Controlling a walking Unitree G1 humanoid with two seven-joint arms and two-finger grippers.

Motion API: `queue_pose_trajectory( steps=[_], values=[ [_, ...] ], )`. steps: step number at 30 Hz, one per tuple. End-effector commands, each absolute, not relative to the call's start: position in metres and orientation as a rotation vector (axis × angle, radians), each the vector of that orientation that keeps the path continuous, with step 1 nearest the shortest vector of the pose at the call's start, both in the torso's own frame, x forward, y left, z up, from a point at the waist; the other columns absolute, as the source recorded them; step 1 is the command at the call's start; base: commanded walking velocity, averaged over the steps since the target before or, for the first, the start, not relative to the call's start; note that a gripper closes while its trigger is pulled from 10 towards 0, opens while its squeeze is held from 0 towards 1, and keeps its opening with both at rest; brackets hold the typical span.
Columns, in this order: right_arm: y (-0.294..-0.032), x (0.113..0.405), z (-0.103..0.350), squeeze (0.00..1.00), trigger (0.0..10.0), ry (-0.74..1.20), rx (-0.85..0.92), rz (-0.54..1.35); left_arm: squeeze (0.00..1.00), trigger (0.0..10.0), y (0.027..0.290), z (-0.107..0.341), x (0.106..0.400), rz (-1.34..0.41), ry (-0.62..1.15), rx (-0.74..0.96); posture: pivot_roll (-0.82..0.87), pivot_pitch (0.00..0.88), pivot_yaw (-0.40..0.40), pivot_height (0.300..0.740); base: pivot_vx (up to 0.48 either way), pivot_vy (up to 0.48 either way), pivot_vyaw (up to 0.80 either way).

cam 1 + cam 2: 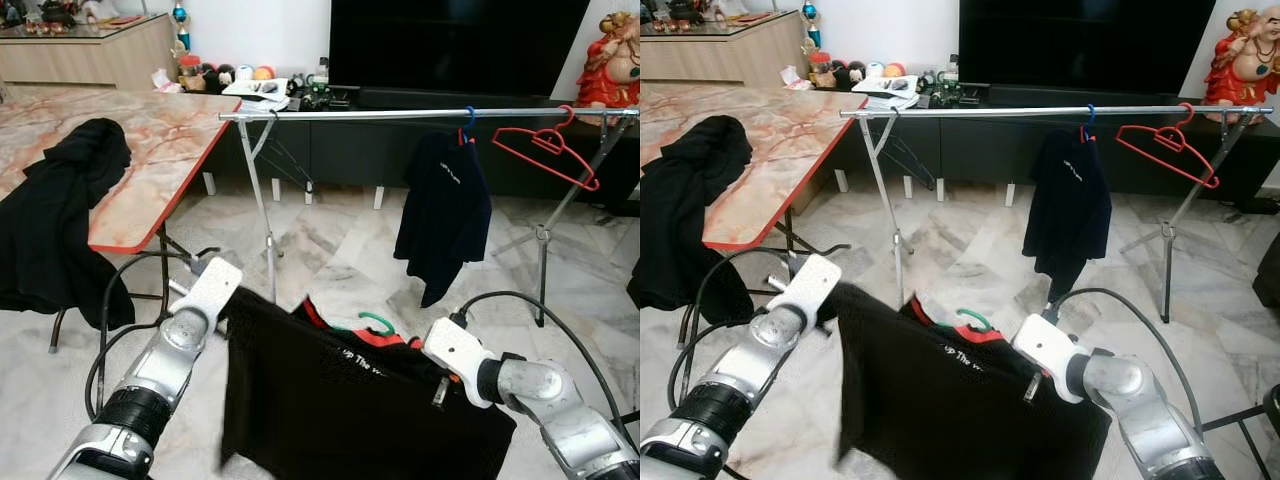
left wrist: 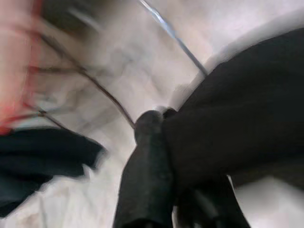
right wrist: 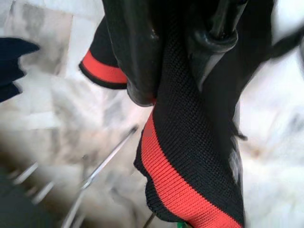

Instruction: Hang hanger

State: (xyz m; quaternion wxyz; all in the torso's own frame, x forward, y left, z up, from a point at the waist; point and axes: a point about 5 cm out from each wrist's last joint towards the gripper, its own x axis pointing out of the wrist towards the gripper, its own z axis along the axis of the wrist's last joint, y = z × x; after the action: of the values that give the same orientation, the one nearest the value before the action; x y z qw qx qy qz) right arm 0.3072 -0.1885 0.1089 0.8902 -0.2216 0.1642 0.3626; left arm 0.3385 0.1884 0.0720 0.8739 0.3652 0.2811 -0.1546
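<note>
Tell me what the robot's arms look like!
Both arms are shiny silver tubes with black joint bands. Each wrist is a white block, and a black cable loops out from it. The left end effector and right end effector have long, glossy black fingers.

Two silver arms with rounded, brushed-metal segments and black ribbed collars near the base. Each wrist ends in a flat white housing — the left gripper (image 2: 159, 142) and right gripper (image 3: 185, 61) carry glossy black fingers. Black cables loop behind both forearms.
</note>
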Motion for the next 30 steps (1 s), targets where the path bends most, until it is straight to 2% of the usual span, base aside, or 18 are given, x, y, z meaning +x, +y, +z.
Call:
queue_pose_trajectory(
  steps=[1, 3, 4, 6, 7, 9, 12, 17, 18, 20, 21, 22, 30],
  values=[
    [-0.206, 0.334, 0.155, 0.0, 10.0, 0.091, -0.345, 0.478, 0.0, 0.0, 0.173, 0.046, 0.314, -0.609, 0.729, 0.814, -0.04, 0.0, 0.002, 0.74, 0.0, 0.0, 0.0],
    [-0.22, 0.347, 0.175, 0.0, 10.0, -0.032, -0.211, 0.264, 0.0, 0.0, 0.15, 0.041, 0.298, -0.816, 0.709, 0.763, -0.04, 0.0, 0.004, 0.74, 0.0, 0.0, 0.0],
    [-0.225, 0.349, 0.18, 0.0, 10.0, -0.056, -0.169, 0.208, 0.0, 0.0, 0.142, 0.041, 0.295, -0.864, 0.688, 0.727, -0.04, 0.0, 0.004, 0.74, 0.0, 0.0, 0.0],
    [-0.228, 0.349, 0.187, 0.0, 10.0, -0.105, -0.076, 0.162, 0.0, 0.0, 0.118, 0.047, 0.285, -0.995, 0.615, 0.597, -0.04, 0.0, 0.004, 0.74, 0.0, 0.0, 0.0],
    [-0.228, 0.349, 0.187, 0.0, 10.0, -0.105, -0.076, 0.162, 0.0, 0.0, 0.118, 0.047, 0.285, -0.995, 0.615, 0.597, -0.04, 0.0, 0.004, 0.74, 0.0, 0.0, 0.0],
    [-0.221, 0.347, 0.184, 0.0, 10.0, -0.107, -0.055, 0.203, 0.0, 0.0, 0.1, 0.056, 0.278, -1.095, 0.566, 0.503, -0.04, 0.0, 0.001, 0.74, 0.0, 0.0, 0.0],
    [-0.204, 0.342, 0.171, 0.0, 10.0, -0.049, -0.132, 0.32, 0.0, 0.0, 0.097, 0.059, 0.283, -1.08, 0.542, 0.537, -0.04, 0.0, -0.001, 0.74, 0.0, 0.0, 0.0],
    [-0.198, 0.341, 0.16, 0.0, 10.0, 0.009, -0.165, 0.378, 0.0, 0.0, 0.103, 0.065, 0.293, -1.014, 0.505, 0.577, -0.04, 0.0, 0.002, 0.74, 0.0, 0.0, 0.0],
    [-0.197, 0.341, 0.153, 0.0, 10.0, 0.059, -0.199, 0.407, 0.0, 10.0, 0.107, 0.068, 0.298, -0.978, 0.478, 0.601, -0.04, 0.0, 0.002, 0.74, 0.0, 0.0, 0.0],
    [-0.197, 0.338, 0.147, 0.0, 10.0, 0.093, -0.235, 0.441, 0.0, 10.0, 0.11, 0.07, 0.3, -0.961, 0.465, 0.597, -0.04, 0.0, 0.001, 0.74, 0.0, 0.0, 0.0],
    [-0.195, 0.335, 0.141, 0.0, 10.0, 0.133, -0.262, 0.495, 0.32, 10.0, 0.112, 0.074, 0.301, -0.958, 0.453, 0.569, -0.04, 0.0, 0.0, 0.74, 0.0, 0.0, 0.0],
    [-0.194, 0.333, 0.139, 0.0, 10.0, 0.147, -0.287, 0.526, 1.0, 10.0, 0.113, 0.076, 0.3, -0.967, 0.449, 0.557, -0.04, 0.0, 0.0, 0.74, 0.0, 0.0, 0.0],
    [-0.192, 0.319, 0.122, 0.0, 10.0, 0.251, -0.45, 0.692, 1.0, 10.0, 0.12, 0.079, 0.293, -1.058, 0.433, 0.615, -0.04, 0.0, 0.002, 0.74, 0.0, 0.0, 0.0]
  ],
)
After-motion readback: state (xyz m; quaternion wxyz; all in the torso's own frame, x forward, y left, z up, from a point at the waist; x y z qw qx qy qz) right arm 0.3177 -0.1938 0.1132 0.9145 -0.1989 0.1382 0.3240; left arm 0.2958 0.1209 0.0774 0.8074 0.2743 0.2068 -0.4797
